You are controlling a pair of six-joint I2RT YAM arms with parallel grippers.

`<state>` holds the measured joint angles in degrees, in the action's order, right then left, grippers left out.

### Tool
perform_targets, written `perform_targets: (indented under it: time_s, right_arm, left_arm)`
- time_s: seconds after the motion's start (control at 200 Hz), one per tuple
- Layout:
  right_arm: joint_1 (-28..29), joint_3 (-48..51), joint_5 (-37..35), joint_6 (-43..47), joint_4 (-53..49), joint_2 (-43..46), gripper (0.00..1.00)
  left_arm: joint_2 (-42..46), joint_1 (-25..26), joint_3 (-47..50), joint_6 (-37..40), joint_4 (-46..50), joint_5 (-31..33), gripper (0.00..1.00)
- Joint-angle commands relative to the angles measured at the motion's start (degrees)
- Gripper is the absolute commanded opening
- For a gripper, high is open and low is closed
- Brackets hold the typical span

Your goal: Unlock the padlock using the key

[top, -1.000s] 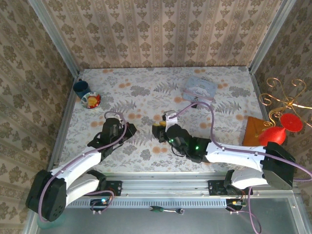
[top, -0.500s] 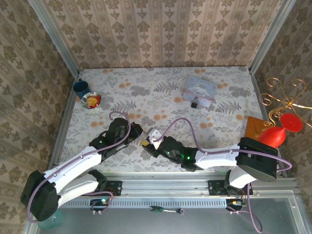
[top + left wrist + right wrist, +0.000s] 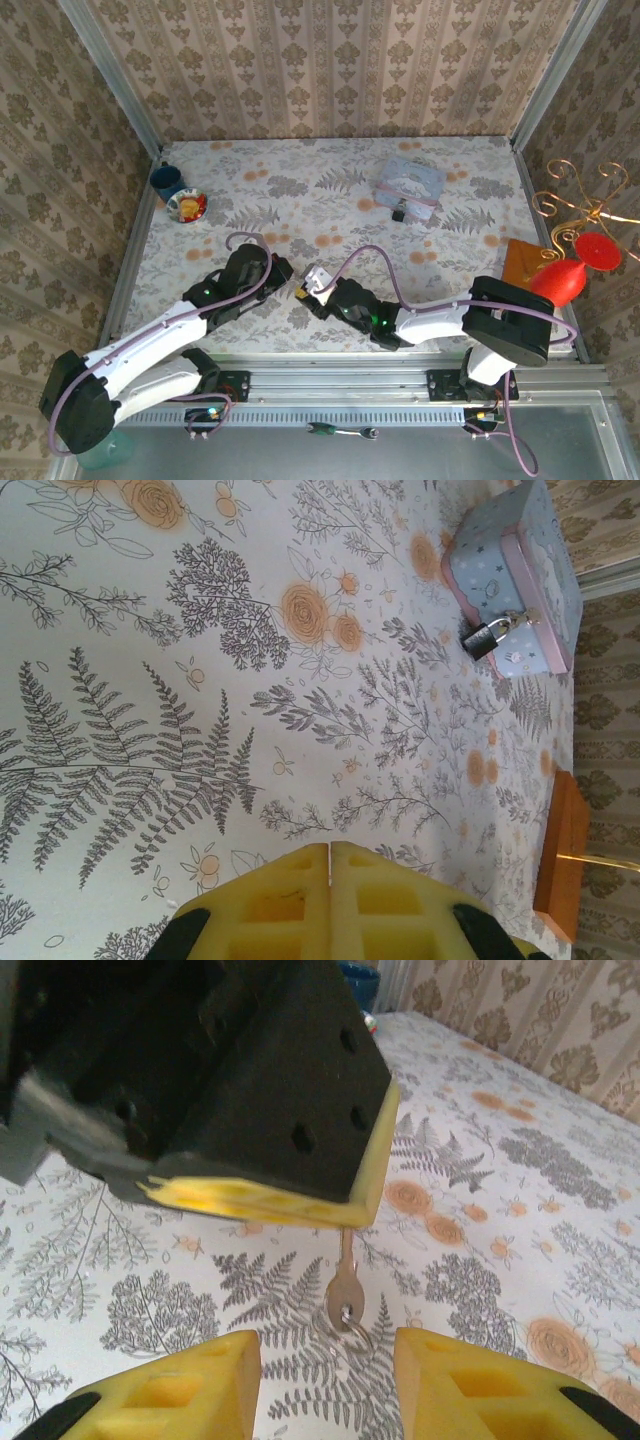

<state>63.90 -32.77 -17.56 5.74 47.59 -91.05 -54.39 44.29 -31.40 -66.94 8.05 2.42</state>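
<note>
Top of key [image 3: 343, 1295] hidden between blurred left fingers [image 3: 262, 1200].

Black padlock [image 3: 483, 638] against box [image 3: 510, 560]; key [image 3: 343, 1285] vertical

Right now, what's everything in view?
padlock: one, black with silvery shackle, at box's near side
box: one, bluish, far right of table
key: one, silvery, hanging from left gripper
cup: one, dark blue, far left corner
dish: one, white, red and yellow inside, beside cup
block: one, orange-brown, right edge
wire stand: one, gold and red, past right edge
tool: one, green-handled, front rail
table: one, floral top
left gripper: one, yellow pads, shut on key
right gripper: one, yellow pads, open, facing key
</note>
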Motion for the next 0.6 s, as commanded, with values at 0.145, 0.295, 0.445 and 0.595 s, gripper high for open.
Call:
perform_targets:
  time_s: [0.145,0.295,0.445,0.595]
  right_arm:
    - [0.0,0.13,-1.47,3.17,4.89,-1.65,0.42]
    - [0.03,0.93,-3.92,4.52,4.96,-1.81,0.42]
    - [-0.35,-0.2,-6.67,4.19,2.65,-1.5,0.41]
    - [-0.44,-0.45,-7.4,3.81,3.31,-1.85,0.4]
  left_arm:
    - [-1.17,1.97,-4.54,0.26,3.84,1.36,0.0]
    - [-2.01,2.42,-5.15,0.32,3.16,1.67,0.0]
    - [-2.9,3.74,-5.9,0.36,2.71,3.04,0.0]
    - [-3.86,3.91,-6.92,0.57,3.11,2.6,0.0]
